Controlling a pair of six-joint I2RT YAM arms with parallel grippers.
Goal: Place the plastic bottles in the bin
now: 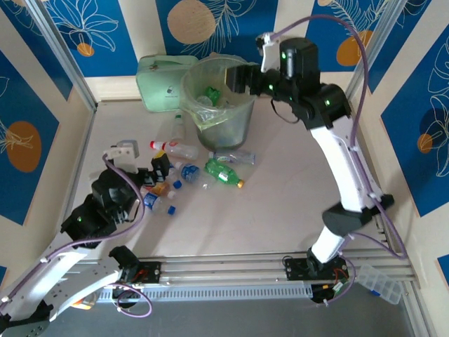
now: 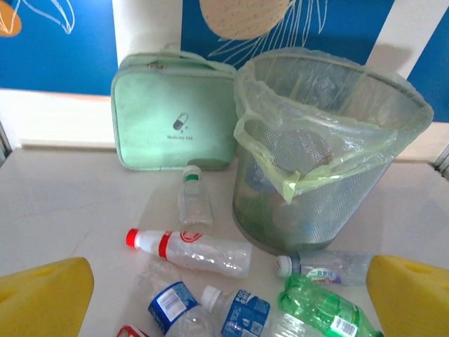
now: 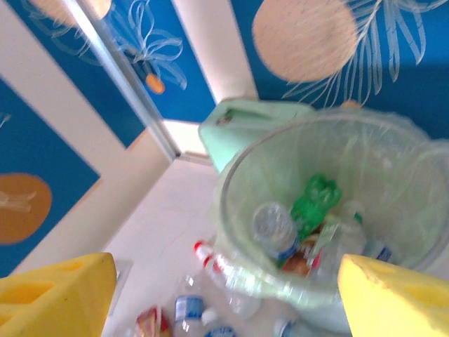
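The bin (image 1: pixel 242 119), a translucent grey bucket with a pale green liner, stands at the back of the table. My right gripper (image 1: pixel 237 78) hangs open over its rim, with nothing between the yellow fingers (image 3: pixel 56 295). Inside the bin (image 3: pixel 238 175) lie a green bottle (image 3: pixel 316 202) and a clear bottle (image 3: pixel 275 228), among others. My left gripper (image 1: pixel 160 168) is open well above the loose bottles, its fingers (image 2: pixel 45 295) wide apart and holding nothing. Ahead of it lie a red-capped bottle (image 2: pixel 189 249), blue-labelled bottles (image 2: pixel 245 312), a green bottle (image 2: pixel 326 309) and a white-capped clear bottle (image 2: pixel 326 265).
A pale green zipped case (image 1: pixel 160 81) leans against the back wall, left of the bin. A small green-capped bottle (image 2: pixel 193 196) stands between the case and the bin. More bottles and caps (image 1: pixel 172 189) lie scattered by the left gripper. Metal rails (image 1: pixel 224 270) run along the near edge.
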